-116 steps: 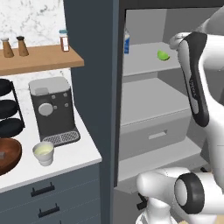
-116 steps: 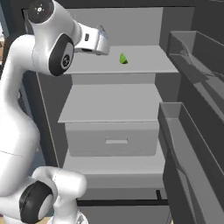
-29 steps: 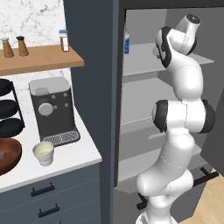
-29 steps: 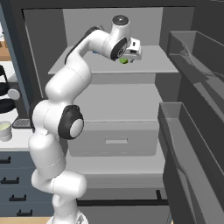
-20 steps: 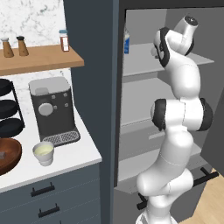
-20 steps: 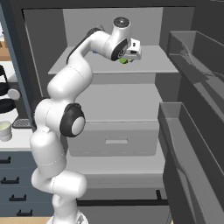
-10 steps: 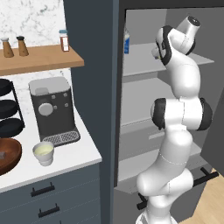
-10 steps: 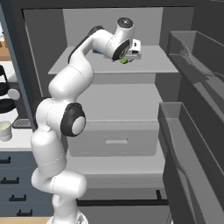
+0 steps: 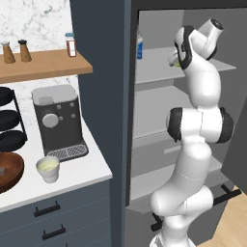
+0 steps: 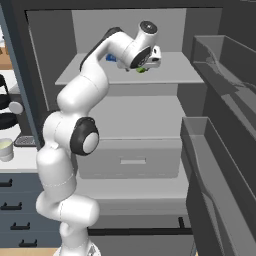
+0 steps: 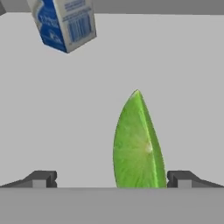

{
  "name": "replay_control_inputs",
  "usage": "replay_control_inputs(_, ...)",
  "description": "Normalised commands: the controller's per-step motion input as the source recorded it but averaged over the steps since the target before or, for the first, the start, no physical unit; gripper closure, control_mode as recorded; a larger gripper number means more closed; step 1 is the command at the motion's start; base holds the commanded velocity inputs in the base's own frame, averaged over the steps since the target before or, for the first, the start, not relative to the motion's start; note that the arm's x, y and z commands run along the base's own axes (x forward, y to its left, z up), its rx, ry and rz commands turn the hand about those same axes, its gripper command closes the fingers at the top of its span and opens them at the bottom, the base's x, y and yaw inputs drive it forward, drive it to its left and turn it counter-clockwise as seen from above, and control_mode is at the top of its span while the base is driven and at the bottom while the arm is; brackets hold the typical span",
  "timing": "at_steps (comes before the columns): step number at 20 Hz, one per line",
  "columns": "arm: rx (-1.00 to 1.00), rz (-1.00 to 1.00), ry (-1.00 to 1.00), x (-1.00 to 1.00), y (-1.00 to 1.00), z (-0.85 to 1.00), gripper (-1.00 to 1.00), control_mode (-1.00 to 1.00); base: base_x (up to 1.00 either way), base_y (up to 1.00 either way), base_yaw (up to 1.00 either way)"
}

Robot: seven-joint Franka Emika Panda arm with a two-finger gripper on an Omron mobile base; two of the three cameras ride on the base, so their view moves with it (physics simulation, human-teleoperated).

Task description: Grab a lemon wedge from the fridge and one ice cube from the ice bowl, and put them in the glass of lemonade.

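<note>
The fridge (image 9: 101,72) stands open, and my arm reaches onto its top shelf (image 10: 172,75). There the lemon wedge (image 11: 138,142), bright green, lies between my gripper's (image 11: 111,179) two fingertips (image 11: 41,178), much nearer the right one. The fingers are wide apart and open, and neither touches the wedge. From the right base view the wedge (image 10: 141,70) peeks out just under the hand (image 10: 150,61). The glass of lemonade (image 9: 48,168) sits on the counter before the coffee machine. The ice bowl (image 9: 8,172) is at the left edge with an ice cube (image 9: 2,170) in it.
A blue-and-white carton (image 11: 63,24) stands on the same shelf behind the wedge, off to the left. The coffee machine (image 9: 58,123) and a black tiered rack (image 9: 6,120) crowd the counter. The fridge door's bins (image 10: 220,150) jut out on the right.
Since the earliest frames the arm has swung into the fridge up to the wedge. Over the last second the hand has only edged slightly closer to it.
</note>
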Motion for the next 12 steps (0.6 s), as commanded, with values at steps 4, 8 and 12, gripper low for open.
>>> replay_control_inputs(4, 0.00, 0.13, -0.03, -0.13, 0.25, 0.16, -1.00, -1.00, 0.00, 0.00, 0.00)
replay_control_inputs(8, 0.00, 0.01, -0.03, 0.01, 0.02, 0.03, -1.00, -1.00, 0.00, 0.00, 0.00)
replay_control_inputs(12, 0.00, -0.15, 0.00, 0.21, -0.20, 0.00, -1.00, -1.00, 0.00, 0.00, 0.00)
